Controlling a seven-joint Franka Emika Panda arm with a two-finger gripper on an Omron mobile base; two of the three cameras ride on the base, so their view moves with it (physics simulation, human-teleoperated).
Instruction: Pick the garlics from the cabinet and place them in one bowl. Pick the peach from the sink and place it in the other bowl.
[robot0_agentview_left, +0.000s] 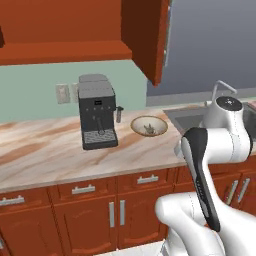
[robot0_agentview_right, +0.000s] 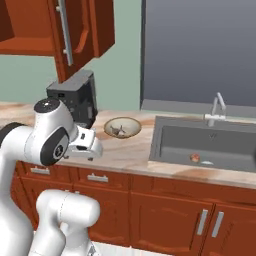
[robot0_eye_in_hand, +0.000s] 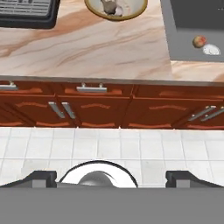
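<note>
Hand view, simulated kitchen: the small round orange-pink peach (robot0_eye_in_hand: 199, 41) lies on the floor of the dark grey rectangular sink basin (robot0_eye_in_hand: 183, 35), just beside its round silver drain (robot0_eye_in_hand: 211, 50), ahead of the two-finger gripper (robot0_eye_in_hand: 112, 178) and off to its right. The gripper's dark fingertips (robot0_eye_in_hand: 41, 178) stand wide apart with nothing between them, so the hand is open and empty, hanging back over the pale tiled floor (robot0_eye_in_hand: 109, 148), short of the counter's front edge.

Nearer the gripper's centre line but farther ahead, a round tan bowl (robot0_eye_in_hand: 116, 9) sits on the marbled beige counter (robot0_eye_in_hand: 87, 48) with small pale and grey-brown things in it, most likely the garlics (robot0_eye_in_hand: 110, 6), though they are too small to count with certainty. Beyond the bowl to the gripper's left stands a dark grey coffee machine (robot0_agentview_left: 97, 112), and above it the reddish-brown wooden wall cabinet (robot0_agentview_right: 80, 30) hangs with its door swung open, its long silver bar handle (robot0_agentview_right: 63, 32) catching the light.

With the garlics seemingly bowled, the step in hand looks to be the peach. The next move calls for swinging the open hand forward and right over the basin, then lowering it past the sink's rim so the fingers straddle the fruit before closing. A second bowl to receive it cannot be made out in these pictures.
</note>
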